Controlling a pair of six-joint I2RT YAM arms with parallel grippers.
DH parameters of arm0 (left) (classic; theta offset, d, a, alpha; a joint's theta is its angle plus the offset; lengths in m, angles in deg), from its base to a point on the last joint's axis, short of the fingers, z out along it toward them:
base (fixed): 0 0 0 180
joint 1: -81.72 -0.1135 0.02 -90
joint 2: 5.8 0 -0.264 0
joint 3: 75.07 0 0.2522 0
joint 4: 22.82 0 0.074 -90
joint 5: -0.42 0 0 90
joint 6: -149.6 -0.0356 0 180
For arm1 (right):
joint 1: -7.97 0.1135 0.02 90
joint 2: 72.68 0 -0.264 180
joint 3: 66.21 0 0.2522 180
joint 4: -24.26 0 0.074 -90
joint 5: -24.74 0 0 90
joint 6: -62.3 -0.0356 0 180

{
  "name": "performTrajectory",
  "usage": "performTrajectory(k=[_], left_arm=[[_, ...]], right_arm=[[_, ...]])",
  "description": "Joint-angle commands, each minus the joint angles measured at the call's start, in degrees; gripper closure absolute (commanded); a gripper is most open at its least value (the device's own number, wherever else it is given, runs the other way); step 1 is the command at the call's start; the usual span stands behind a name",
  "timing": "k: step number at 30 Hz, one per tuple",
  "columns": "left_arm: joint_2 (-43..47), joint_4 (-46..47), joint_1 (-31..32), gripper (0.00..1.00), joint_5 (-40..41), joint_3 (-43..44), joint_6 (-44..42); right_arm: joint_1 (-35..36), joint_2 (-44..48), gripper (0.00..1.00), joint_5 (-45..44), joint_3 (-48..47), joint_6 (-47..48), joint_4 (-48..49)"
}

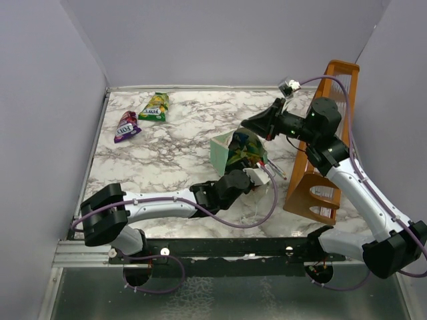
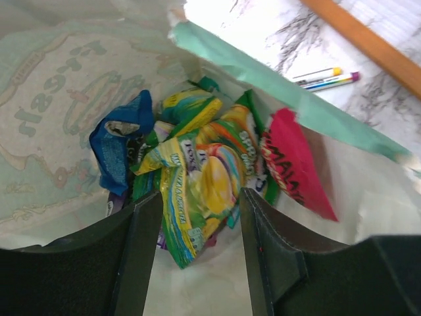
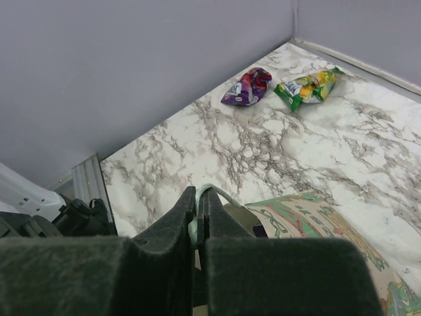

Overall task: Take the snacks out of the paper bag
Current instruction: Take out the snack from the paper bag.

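Foil-shiny snacks (image 2: 217, 141) heaped in the paper bag (image 2: 59, 112), left tool (image 2: 199, 194) astride the top one
The packets look light, soft and slippery, apt to crumple and slide, so I would pinch the green-yellow packet (image 2: 197, 171) across its flat middle or a sealed edge; it lies uppermost on the cream inside of the mint-green bag near the middle of the marble worktop (image 1: 180, 140), a blue packet (image 2: 122, 141) and a red packet (image 2: 293, 164) beside it; the left tool's jaws stand half wide, one each side of it, not clamped as far as I can tell; the right tool (image 3: 198, 194) is pinched tight on the bag's rim; a purple packet (image 1: 127, 125) and a second green-yellow packet (image 1: 155, 107) lie well apart on the worktop
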Motion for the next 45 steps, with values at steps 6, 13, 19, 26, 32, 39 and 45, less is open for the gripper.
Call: performTrajectory(k=[6, 13, 19, 26, 32, 39, 45], left_arm=[[0.7, 4.9, -3.7, 0.51, 0.0, -2.9, 0.9], [4.5, 3.3, -7.6, 0.41, -12.3, -6.3, 4.2], [1.5, 2.9, -7.6, 0.33, -13.5, -5.7, 4.5], [-2.7, 6.6, -8.1, 0.29, -13.0, -5.7, 4.0], [-5.2, 7.6, -9.9, 0.47, -12.8, -3.2, 2.4], [-0.4, 2.6, -9.9, 0.77, -15.1, -1.4, 3.4], [5.8, 0.7, -9.9, 1.0, -16.4, -1.9, 3.7]], right_arm=[[0.0, 4.7, 0.99, -0.6, -0.9, -0.7, 5.1], [0.0, 4.8, 0.99, -0.2, -0.2, 0.6, 5.9], [0.0, 4.6, 0.99, 0.7, 0.1, 0.4, 6.9], [0.0, 5.0, 0.99, 0.2, 0.0, 0.6, 6.5], [0.0, 5.2, 0.99, -0.6, 0.3, 0.8, 6.5], [0.0, 5.7, 0.99, -4.1, 0.8, 3.1, 4.6], [0.0, 4.7, 0.99, -7.2, 1.4, 4.9, 3.9]])
